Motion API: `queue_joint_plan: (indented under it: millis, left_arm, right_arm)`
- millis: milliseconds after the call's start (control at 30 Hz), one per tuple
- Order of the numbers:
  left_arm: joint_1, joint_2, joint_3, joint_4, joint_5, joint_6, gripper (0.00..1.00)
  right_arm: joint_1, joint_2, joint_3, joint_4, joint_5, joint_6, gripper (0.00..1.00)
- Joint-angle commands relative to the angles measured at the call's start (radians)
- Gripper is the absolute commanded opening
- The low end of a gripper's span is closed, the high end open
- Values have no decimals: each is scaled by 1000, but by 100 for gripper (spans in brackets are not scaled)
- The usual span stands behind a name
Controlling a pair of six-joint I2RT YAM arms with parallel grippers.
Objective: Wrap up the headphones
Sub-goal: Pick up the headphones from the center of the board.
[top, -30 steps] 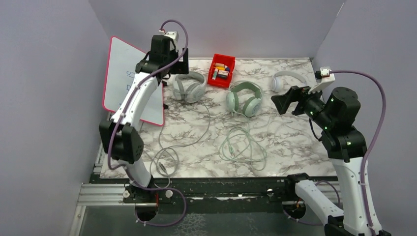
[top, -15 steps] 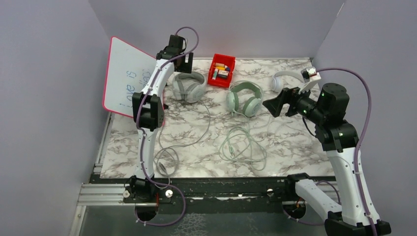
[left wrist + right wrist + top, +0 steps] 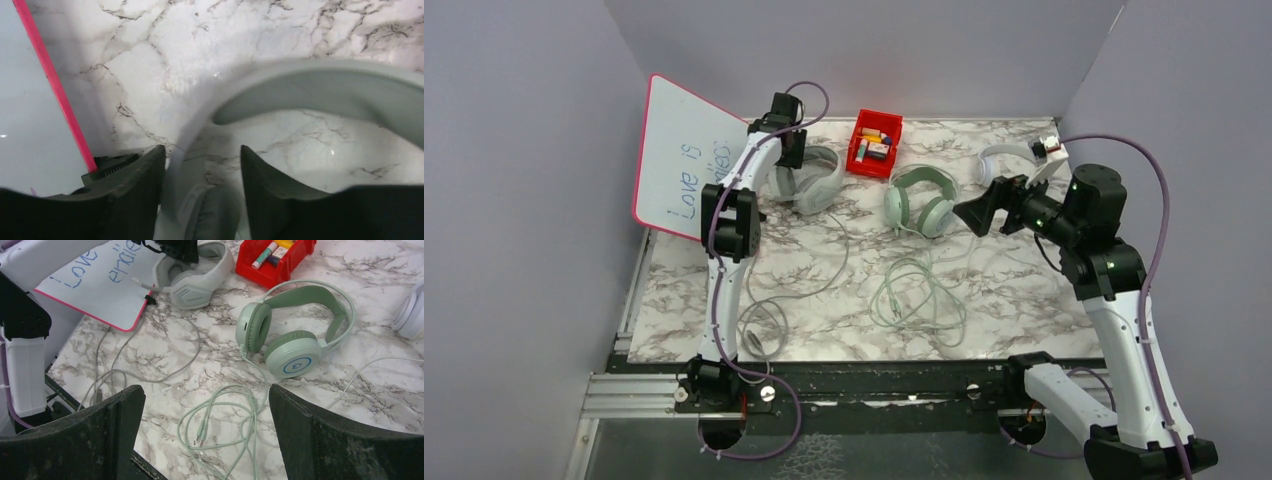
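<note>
**Position.** All three headsets lie on the desk (image 3: 1024, 290) toward its far edge. The grey-white headset (image 3: 812, 180) is far left, just beside the leaning whiteboard (image 3: 679, 170). The mint-green headset (image 3: 921, 197) is mid-desk, near the red bin (image 3: 874, 143). The white headset (image 3: 1004, 160) is far right. The grey cable (image 3: 819, 265) trails toward the near edge. The mint cable (image 3: 919, 300) lies in a loose tangle in front of its headset. Neither is wound.

**Fingers.** The left fingers (image 3: 140, 190) straddle the grey-white headband where it comes down toward an ear cup, one finger on either side. The band fills only part of the gap between them. They do not pinch it yet. The right fingers (image 3: 115, 425) are spread wide and hold nothing. They hover above the desk just right of the mint-green headset.

**Handling (judgement).**
- The headsets look like light plastic: a stiff but springy band, soft padded cups, smooth shells that could slip.
- The band is the best hold, since it is narrow enough to clamp and does not crush.
- The cups are bulky and probably swivel, so the set may swing when lifted.
- The cables are thin, limp and easily snagged. They are best taken near the plug or the cup exit and wound with little tension.
- The joint where the cable enters the cup is the fragile point.

**Status.** Wrapping has not begun.
</note>
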Motion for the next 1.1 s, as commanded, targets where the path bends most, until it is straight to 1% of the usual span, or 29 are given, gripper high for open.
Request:
queue_joint_plan:
  millis: [0,67,133,267,300,333,467,567,700,767,833,933,1000,1067]
  left_arm:
    - [10,-42,-35,39,4,-6,43]
    - [11,-77,-57,38,4,-17,26]
    - [13,-137,-91,39,4,-48,15]
    - [14,-296,-178,47,37,-113,5]
    - [14,-336,-204,50,54,-126,4]
    - [14,-381,-237,59,72,-141,0]
    - [14,-550,-373,104,147,-205,0]
    - [14,-686,-494,151,217,-265,0]
    - [13,-883,-698,282,319,-337,0]
    - [11,-965,-772,319,365,-380,0]
    - [9,-1050,-850,361,412,-435,0]
    - [5,-1148,-958,435,468,-534,0]
    - [5,-1192,-1009,469,502,-582,0]
    - [3,-1225,-1042,490,529,-610,0]
  right_arm:
    - [-7,-2,-17,38,-44,14,100]
    - [-7,-2,-21,41,-58,23,100]
    - [-8,0,-27,48,-70,37,100]
    - [-8,22,-52,81,-128,79,100]
    - [-8,32,-60,95,-157,94,100]
    - [-6,43,-71,112,-191,109,100]
    - [-1,87,-100,187,-306,177,100]
    - [35,114,-76,213,-286,201,100]
    - [141,180,-32,274,-237,250,100]
    - [223,227,-1,299,-194,263,100]
    - [335,266,30,325,-121,273,100]
    - [461,301,51,420,6,301,100]
    - [518,325,55,477,81,317,100]
    - [557,355,75,481,174,328,100]
